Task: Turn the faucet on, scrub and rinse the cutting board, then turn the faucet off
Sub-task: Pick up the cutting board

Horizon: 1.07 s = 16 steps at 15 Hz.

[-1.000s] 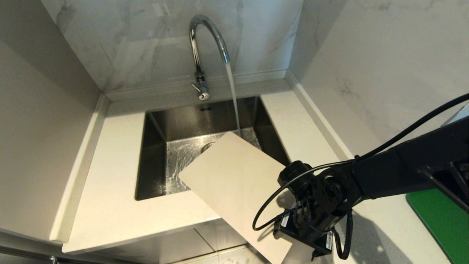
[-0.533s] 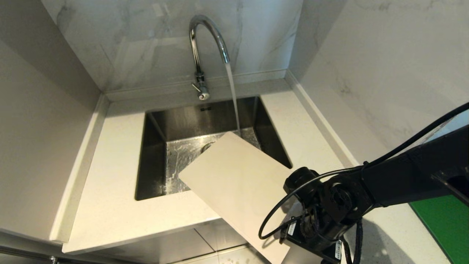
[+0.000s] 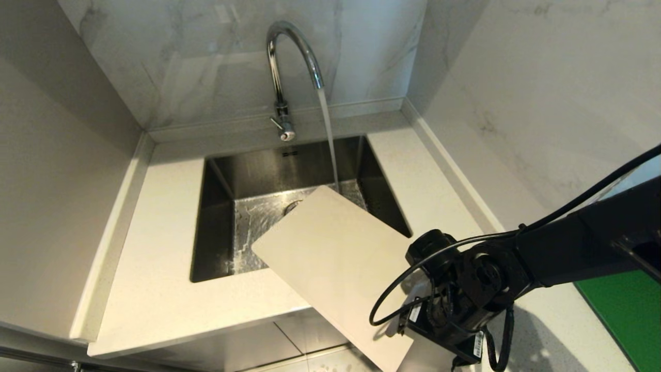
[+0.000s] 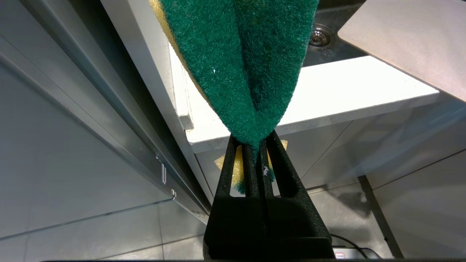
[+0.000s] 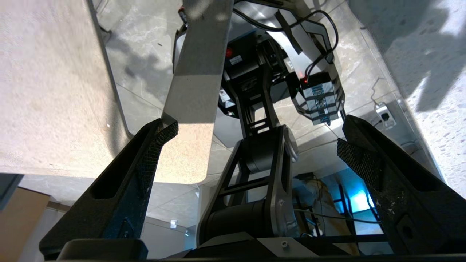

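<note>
Left wrist view: sponge [image 4: 240,65] pinched in left gripper [image 4: 259,145].

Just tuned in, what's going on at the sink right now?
The faucet is running into the sink. The cutting board lies tilted over the sink's front edge, held by nothing. The right gripper is open beside the board's near end. The left gripper is shut on a green sponge, up higher than the counter.

We see the faucet [image 3: 283,77] upper centre, behind the sink [image 3: 217,227]; the cutting board [image 3: 335,263] slants from sink to counter [image 3: 150,289] edge, lower centre.
</note>
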Tool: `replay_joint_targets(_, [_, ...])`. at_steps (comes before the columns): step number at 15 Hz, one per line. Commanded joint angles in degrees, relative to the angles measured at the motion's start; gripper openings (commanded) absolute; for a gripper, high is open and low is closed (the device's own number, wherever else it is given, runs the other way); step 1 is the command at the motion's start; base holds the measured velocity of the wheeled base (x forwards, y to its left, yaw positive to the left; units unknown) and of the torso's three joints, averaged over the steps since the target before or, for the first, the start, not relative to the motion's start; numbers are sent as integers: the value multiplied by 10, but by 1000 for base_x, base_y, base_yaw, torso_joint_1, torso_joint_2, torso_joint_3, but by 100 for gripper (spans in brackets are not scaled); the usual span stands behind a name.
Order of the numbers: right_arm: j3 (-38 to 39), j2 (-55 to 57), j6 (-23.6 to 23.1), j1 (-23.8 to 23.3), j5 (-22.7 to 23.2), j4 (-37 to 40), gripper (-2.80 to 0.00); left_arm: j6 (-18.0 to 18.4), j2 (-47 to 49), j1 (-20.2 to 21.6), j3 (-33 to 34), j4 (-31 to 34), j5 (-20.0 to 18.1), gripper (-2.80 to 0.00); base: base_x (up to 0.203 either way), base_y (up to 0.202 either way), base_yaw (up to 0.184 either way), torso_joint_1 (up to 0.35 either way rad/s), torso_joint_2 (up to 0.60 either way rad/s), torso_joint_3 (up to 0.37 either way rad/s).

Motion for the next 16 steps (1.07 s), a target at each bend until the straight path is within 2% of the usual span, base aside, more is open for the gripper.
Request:
replay_joint_targets(1, [-5,5,3,-2,-1,1,0,0,0,0,0,0,0,-280,0,0,0,0,0,0])
replay_joint_targets(8, [-11,40,4,-2,2,-3,0,0,0,0,0,0,0,-280,0,0,0,0,0,0])
replay_joint_targets(16, [-2,78,-2,-1,3,-57,0,0,0,0,0,0,0,-280,0,0,0,0,0,0])
